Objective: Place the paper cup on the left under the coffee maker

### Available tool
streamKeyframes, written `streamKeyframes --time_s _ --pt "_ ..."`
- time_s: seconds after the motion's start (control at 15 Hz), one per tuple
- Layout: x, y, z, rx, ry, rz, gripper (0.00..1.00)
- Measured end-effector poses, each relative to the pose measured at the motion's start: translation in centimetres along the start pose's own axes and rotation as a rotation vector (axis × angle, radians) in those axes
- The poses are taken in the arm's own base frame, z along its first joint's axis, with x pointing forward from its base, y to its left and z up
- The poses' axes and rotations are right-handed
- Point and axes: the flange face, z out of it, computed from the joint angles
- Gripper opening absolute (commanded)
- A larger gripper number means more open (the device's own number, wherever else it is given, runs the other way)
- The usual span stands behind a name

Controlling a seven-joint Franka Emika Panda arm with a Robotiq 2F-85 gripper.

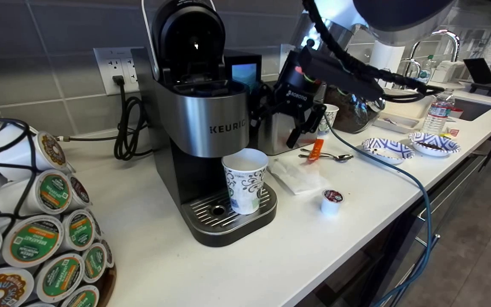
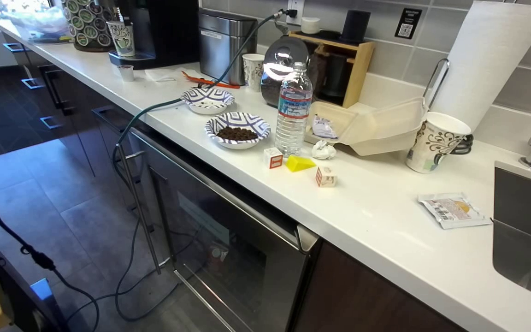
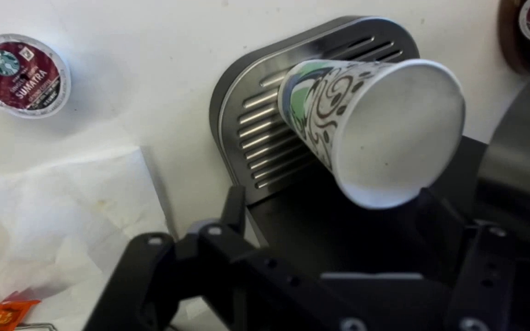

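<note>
A patterned paper cup [image 1: 245, 184] stands upright on the slatted drip tray [image 1: 200, 219] of the Keurig coffee maker [image 1: 186, 128], just beside the round drain hole [image 1: 218, 210] and toward the outer part of the tray, so it appears to jut out from under the brew head [image 1: 224, 123]. The Robotiq gripper [image 3: 331, 197] hangs above it, its 2 fingers [image 3: 233, 209] spread apart and gripping nothing; whether the finger on the right of the wrist view touches the rim cannot be told. The placing looks nearly done, with only the gripper's move away to come.

The cup looks empty and should be very light, so a careless brush from 1 finger could slide or topple it. Its thin wall would probably dent under a firm squeeze, and the smooth printed surface may slip. The rim is likely the stiffest part. The best hold is a gentle pinch on opposite sides of the upper wall, just below the rim, where the outward taper should keep the cup from dropping through the fingers
</note>
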Motion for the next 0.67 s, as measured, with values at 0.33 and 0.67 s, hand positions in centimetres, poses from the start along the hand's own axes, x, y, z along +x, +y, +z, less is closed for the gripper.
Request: streamKeyframes --time_s 0.33,0.67 --pt "0.5 3.7 -4.8 0.021 -0.018 -0.036 1.0" --pt "-2.2 11.1 -8.8 -0.141 -0.039 -0.204 1.0"
